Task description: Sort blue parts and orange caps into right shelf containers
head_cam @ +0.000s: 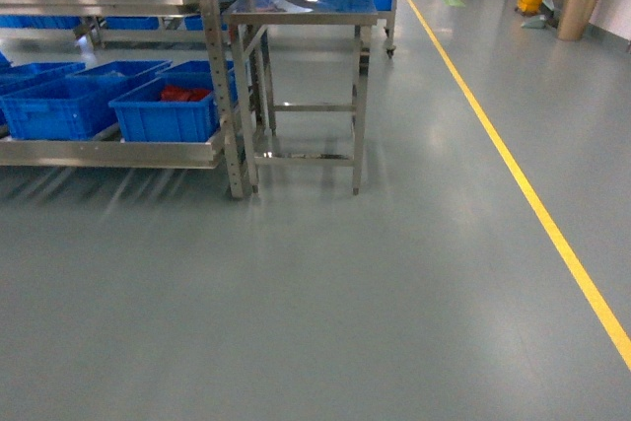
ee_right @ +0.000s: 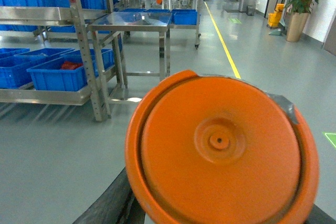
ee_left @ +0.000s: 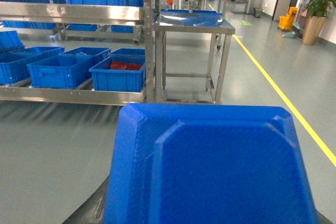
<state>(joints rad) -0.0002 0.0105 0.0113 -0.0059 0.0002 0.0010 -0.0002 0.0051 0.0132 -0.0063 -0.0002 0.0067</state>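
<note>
Glossy grey floor point(head_cam: 325, 303); ribbed blue crates point(head_cam: 163, 110) on steel shelf point(head_cam: 108, 153); hands unseen.

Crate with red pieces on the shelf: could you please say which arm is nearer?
Left, probably: the crate lies ahead-left of it and farther left of the right arm.

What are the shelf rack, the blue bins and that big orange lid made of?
The shelf rack looks like brushed steel: silvery, with soft reflections and punched holes along its post. The blue bins look like moulded plastic, with an even colour and thick rims. The orange lid also seems to be plastic, smooth with a slight sheen and a moulded centre ring.
</note>
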